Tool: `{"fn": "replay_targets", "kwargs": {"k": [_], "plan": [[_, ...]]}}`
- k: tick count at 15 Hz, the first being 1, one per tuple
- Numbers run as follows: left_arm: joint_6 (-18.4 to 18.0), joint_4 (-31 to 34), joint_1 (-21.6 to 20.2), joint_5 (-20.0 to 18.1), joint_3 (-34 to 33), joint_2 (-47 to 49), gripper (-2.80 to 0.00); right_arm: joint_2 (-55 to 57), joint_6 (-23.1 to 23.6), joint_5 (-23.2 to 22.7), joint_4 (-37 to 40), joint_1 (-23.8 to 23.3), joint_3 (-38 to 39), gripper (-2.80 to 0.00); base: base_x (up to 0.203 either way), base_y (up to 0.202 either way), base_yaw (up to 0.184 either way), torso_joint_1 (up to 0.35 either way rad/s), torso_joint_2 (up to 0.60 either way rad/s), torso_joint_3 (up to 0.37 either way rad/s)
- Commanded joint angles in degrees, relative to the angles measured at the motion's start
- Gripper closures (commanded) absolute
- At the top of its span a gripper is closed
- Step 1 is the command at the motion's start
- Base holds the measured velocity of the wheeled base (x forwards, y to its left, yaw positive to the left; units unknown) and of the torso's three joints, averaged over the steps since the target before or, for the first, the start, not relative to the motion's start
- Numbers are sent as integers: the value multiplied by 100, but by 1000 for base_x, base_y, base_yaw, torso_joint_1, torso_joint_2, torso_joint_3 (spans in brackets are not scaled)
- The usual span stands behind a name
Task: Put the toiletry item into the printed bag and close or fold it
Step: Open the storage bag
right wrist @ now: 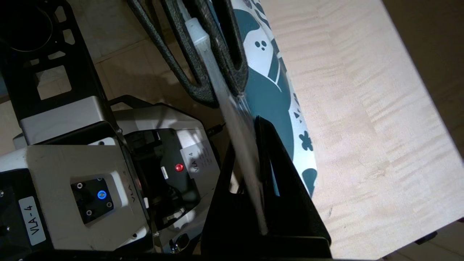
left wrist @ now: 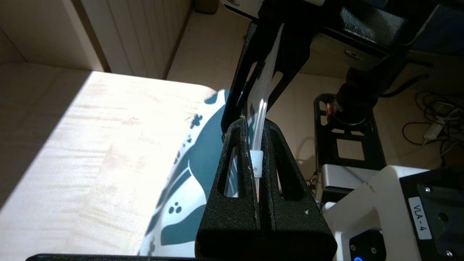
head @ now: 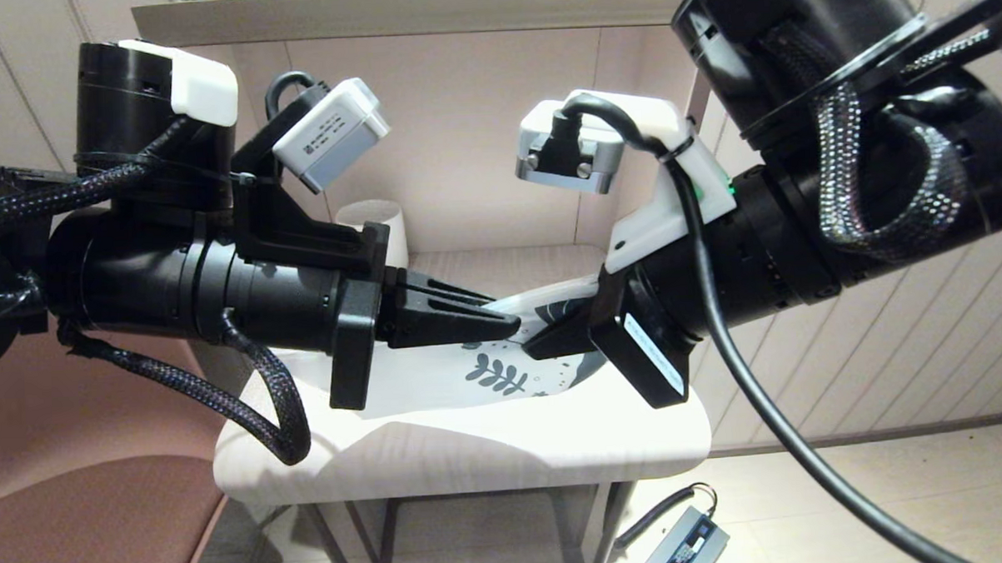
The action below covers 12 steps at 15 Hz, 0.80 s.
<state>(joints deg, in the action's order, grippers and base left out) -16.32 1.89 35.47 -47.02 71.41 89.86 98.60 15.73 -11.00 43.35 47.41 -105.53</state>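
Note:
The printed bag [head: 487,374], white with teal leaves, lies on the small pale table [head: 490,448] with its top edge lifted. My left gripper [head: 507,323] is shut on that edge, and in the left wrist view its tips [left wrist: 253,121] pinch the clear zip strip at a white slider [left wrist: 256,163]. My right gripper [head: 532,343] faces it, tips almost touching, shut on the same edge [right wrist: 246,127]. The bag's teal print [right wrist: 268,90] hangs beside the fingers towards the table. The toiletry item is not visible.
A white mug [head: 378,215] stands at the back of the table behind the left wrist. Wall panels enclose the table's back and sides. A brown seat [head: 84,521] is at the lower left, and a power brick [head: 685,546] lies on the floor.

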Motion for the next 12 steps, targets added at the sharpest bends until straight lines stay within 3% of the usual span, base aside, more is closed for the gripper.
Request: {"fn": "replay_targets", "kwargs": {"k": [1, 12], "plan": [[-14, 4, -5, -27, -72, 4, 0, 2, 9, -8, 16, -12, -55, 0, 0, 0, 0, 0, 0, 0], [-118, -4, -76, -27, -250, -38, 0, -70, 45, -121, 24, -498, -29, 0, 0, 0, 0, 0, 0, 0]]}}
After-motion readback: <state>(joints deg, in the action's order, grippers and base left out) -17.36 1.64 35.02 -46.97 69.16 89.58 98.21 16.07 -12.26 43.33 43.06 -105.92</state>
